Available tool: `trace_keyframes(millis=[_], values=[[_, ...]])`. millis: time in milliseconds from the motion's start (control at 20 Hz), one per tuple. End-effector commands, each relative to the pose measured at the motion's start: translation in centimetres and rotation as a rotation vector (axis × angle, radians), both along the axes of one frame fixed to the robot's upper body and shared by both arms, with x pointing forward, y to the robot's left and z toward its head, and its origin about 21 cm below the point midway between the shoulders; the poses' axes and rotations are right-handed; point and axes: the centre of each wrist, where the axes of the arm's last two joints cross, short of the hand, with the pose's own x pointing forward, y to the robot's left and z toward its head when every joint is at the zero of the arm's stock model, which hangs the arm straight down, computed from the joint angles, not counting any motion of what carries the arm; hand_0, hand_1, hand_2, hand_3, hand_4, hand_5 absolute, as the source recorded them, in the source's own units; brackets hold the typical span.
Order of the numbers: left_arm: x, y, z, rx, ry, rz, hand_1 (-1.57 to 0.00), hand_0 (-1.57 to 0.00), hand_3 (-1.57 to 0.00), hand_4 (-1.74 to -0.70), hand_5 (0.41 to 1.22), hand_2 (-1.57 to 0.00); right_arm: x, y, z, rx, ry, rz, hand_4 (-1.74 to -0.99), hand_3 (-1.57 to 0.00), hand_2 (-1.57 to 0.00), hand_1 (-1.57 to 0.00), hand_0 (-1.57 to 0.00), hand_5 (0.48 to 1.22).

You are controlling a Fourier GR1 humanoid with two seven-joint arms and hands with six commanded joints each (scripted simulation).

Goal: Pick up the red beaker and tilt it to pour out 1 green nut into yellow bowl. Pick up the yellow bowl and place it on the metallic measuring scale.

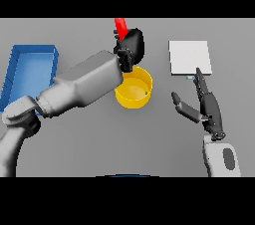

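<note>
Left hand (130, 45) is clamped round the red beaker (120, 26), held tilted over the yellow bowl (133, 88) mid-worktop so a green nut (145, 91) is tipped in. Right hand (204, 107) is kept idle with fingers apart beside the metallic measuring scale (189, 57) toward the far right edge.

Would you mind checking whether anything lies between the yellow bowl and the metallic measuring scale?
Nothing visible does. Bare grey table separates the round yellow bowl from the flat square metallic scale. The open right hand hovers just below the scale, off that path.
</note>
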Motion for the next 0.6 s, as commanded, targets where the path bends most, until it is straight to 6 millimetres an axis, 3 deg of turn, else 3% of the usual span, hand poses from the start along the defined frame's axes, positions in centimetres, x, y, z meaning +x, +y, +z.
trace_keyframes(millis=[0, 100, 150, 250, 350, 450, 550], values=[[0.4, 0.1, 0.8, -0.008, -0.016, 0.005, -1.57, -1.57, -1.57, -1.74, 1.221, -1.57, -0.1, 0.0, -0.2, 0.012, -0.006, 0.007, -1.233, 0.0, 0.0, 0.0, 0.0, 0.585], [1.0, 0.2, 3.1, -0.042, -0.049, 0.006, -1.57, -1.57, -1.57, -1.74, 1.159, -1.57, -0.4, 0.0, -0.2, 0.012, -0.024, 0.004, -1.222, 0.0, 0.0, 0.0, 0.0, 0.59], [1.5, 0.3, 3.8, -0.055, -0.083, 0.005, -1.57, -1.57, -1.57, -1.74, 1.171, -1.57, -0.1, -0.3, 0.2, 0.02, -0.03, 0.004, -1.219, 0.0, 0.0, 0.0, 0.0, 0.595], [2.3, 0.8, 6.8, -0.115, -0.129, -0.01, -1.27, -1.57, -1.57, -1.64, 1.189, -1.25, 0.1, 0.1, 0.3, 0.024, -0.032, 0.016, -1.222, 0.0, 0.0, 0.0, 0.0, 0.609], [3.3, 1.3, 10.8, -0.171, -0.208, 0.008, -1.38, -1.57, -1.21, -1.68, 1.201, -1.37, 0.2, 0.6, 0.3, 0.04, -0.036, 0.028, -1.231, 0.0, 0.0, 0.0, 0.0, 0.62], [4.0, 2.0, 14.6, -0.231, -0.262, 0.046, -1.45, -1.57, -1.34, -1.6, 1.208, -1.44, 0.2, 0.9, 0.3, 0.036, -0.033, 0.035, -1.246, 0.0, 0.0, 0.0, 0.0, 0.631], [5.0, 4.0, 19.0, -0.369, -0.318, 0.148, -1.49, -1.57, -1.42, -1.55, 1.213, -1.49, 0.1, 0.5, 0.3, 0.032, -0.028, 0.036, -1.266, 0.0, 0.0, 0.0, 0.0, 0.639]])
